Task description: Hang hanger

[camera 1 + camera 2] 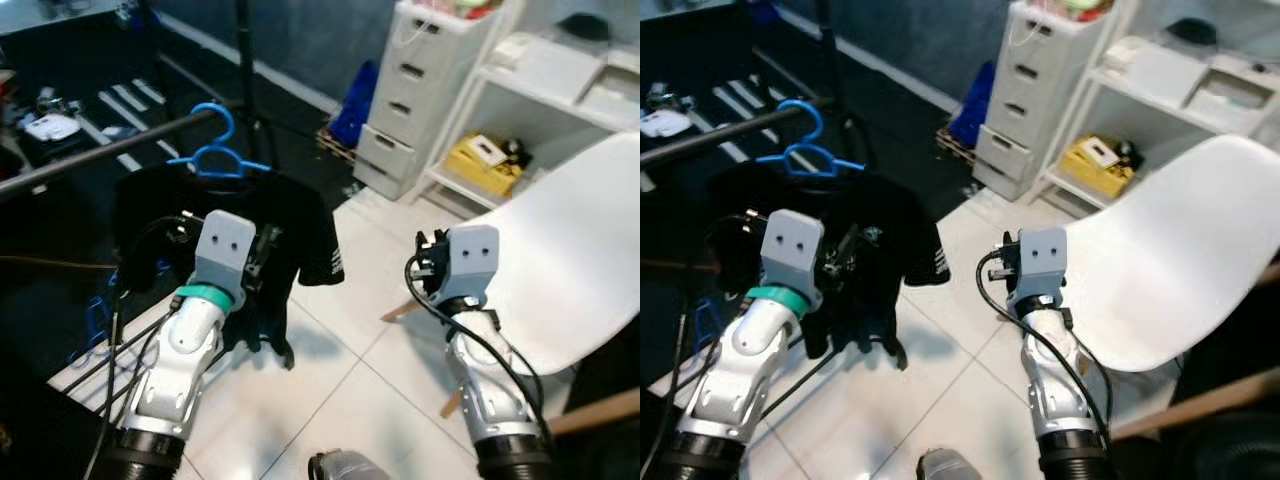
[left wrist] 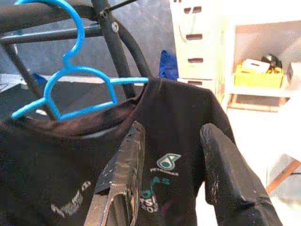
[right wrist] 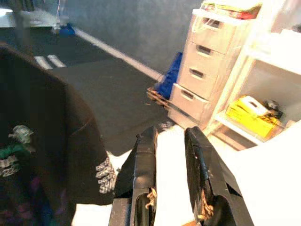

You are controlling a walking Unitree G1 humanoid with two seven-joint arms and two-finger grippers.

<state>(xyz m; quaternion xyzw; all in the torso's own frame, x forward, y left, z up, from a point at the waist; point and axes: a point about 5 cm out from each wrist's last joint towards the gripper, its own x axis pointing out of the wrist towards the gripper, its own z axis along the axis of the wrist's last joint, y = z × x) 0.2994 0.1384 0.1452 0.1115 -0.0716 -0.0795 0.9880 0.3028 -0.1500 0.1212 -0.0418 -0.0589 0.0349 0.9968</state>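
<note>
A blue hanger (image 1: 215, 150) hooks over the dark rail (image 1: 100, 150) of a clothes rack. A black T-shirt (image 1: 305, 225) with a small teal logo (image 2: 168, 161) hangs on the hanger, its collar sitting under the hanger's shoulders (image 2: 70, 80). My left gripper (image 2: 174, 155) is open right in front of the shirt's chest. Its two fingers stand apart, with the cloth just behind them. My right gripper (image 3: 169, 150) is to the right of the shirt, above the white tiles. It is open by a narrow gap and holds nothing.
The rack's upright pole (image 1: 243, 60) rises behind the hanger. A white drawer unit (image 1: 415, 90), a blue bag (image 1: 355, 105) and a white shelf holding a yellow box (image 1: 485, 160) stand at the back right. A white chair (image 1: 570, 270) is close on the right.
</note>
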